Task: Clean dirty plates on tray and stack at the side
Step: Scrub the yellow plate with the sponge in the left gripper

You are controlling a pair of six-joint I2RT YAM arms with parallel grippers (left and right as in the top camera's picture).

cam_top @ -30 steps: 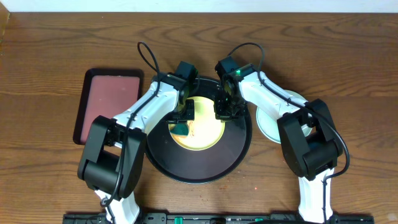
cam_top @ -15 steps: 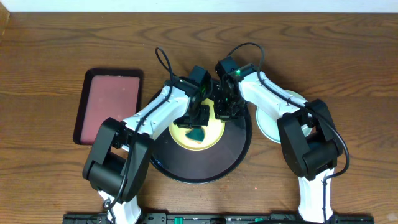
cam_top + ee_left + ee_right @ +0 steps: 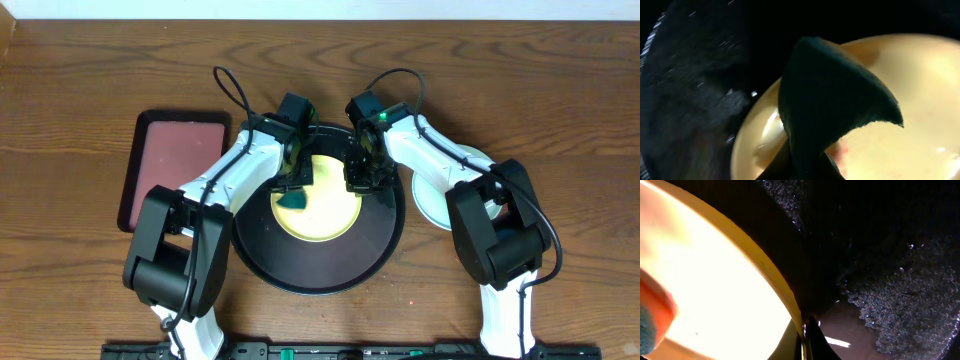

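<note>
The yellow plate [image 3: 325, 215] lies in the black tray [image 3: 318, 270]. My left gripper [image 3: 294, 184] is shut on a dark green cloth [image 3: 292, 201] and presses it on the plate's upper left part. In the left wrist view the cloth [image 3: 830, 110] hangs from my left gripper [image 3: 807, 162] over the plate [image 3: 925, 100], with a faint red smear [image 3: 842, 147] beside it. My right gripper [image 3: 360, 182] is shut on the plate's right rim; the right wrist view shows that rim [image 3: 782, 287] pinched in it [image 3: 805, 335]. Pale mint-green plates [image 3: 440, 200] lie right of the tray, partly under the right arm.
A small dark-red rectangular tray [image 3: 175, 170] lies on the wooden table [image 3: 80, 280] at the left. The two arms meet over the black tray's far half. The tray's black floor [image 3: 900, 305] shows wet speckles.
My left gripper swept the cloth right to the plate's middle, then back to its upper left. My right gripper has kept its hold on the rim and has not moved.
</note>
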